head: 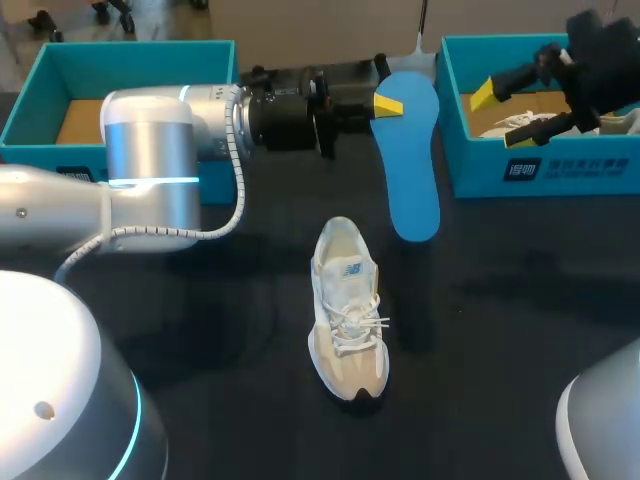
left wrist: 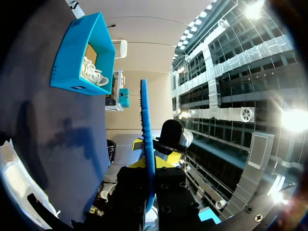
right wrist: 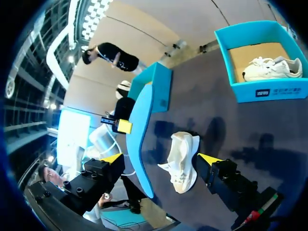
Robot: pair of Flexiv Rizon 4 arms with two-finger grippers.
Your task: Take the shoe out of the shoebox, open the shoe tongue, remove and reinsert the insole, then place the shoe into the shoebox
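The left jaws pinch the blue insole [head: 412, 160] near its far end, holding it just beyond the shoe [head: 348, 310], which sits upright mid-bench [head: 520, 330]. The right jaws are spread over the right shoebox [head: 520, 170], gripping nothing. To reinsert it well, I would tip the insole's free end into the collar and slide it forward under the tongue, while the right jaws steady the shoe against skidding.

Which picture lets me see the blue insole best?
The head view: almost all of the blue insole shows flat, one end in the left gripper. The left wrist view shows only its thin edge; the right wrist view shows it slanted.
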